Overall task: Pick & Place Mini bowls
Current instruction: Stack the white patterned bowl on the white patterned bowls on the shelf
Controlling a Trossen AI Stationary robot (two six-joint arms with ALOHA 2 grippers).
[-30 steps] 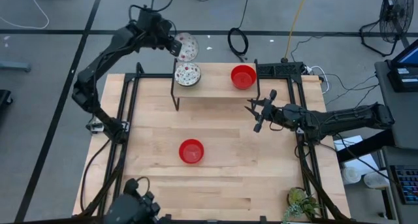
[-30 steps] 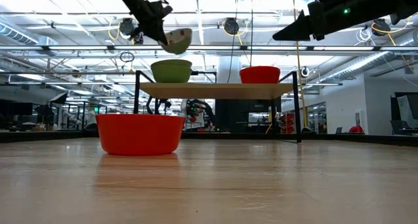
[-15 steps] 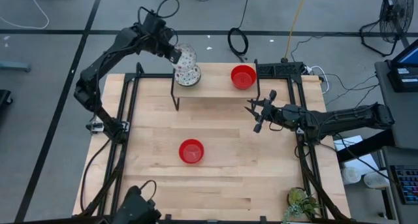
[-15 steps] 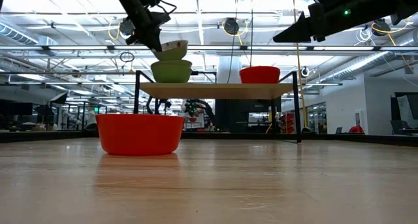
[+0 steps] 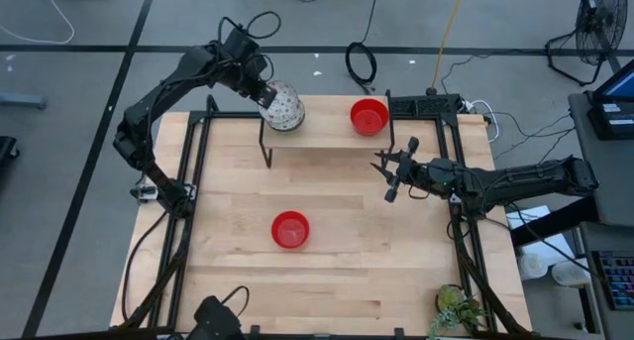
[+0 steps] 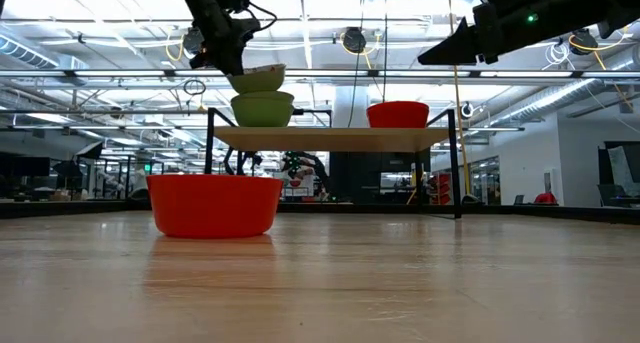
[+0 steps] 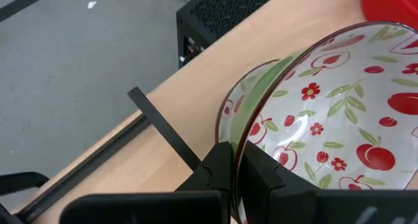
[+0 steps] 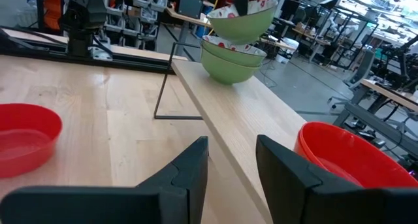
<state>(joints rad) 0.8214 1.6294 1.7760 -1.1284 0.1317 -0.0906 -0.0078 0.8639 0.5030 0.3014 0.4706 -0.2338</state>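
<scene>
So the left gripper (image 7: 238, 175) has its jaws pinched tight on the rim of a patterned bowl (image 5: 284, 104), right above two stacked patterned bowls (image 6: 262, 110) on the raised shelf (image 5: 327, 134). Top bowl looks tilted and partly nested, so I'd guess the next bit is straight down, then let go. Right gripper (image 5: 393, 169) hangs over the surface, jaws half open, holding nothing. One red bowl (image 5: 369, 115) is on the shelf, another red bowl (image 5: 290, 229) down on the surface.

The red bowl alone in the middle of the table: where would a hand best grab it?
Probably by the rim, from straight above. The red bowl sits upright and open on the table with nothing beside it, so one finger can go inside the thin wall, one outside.
</scene>
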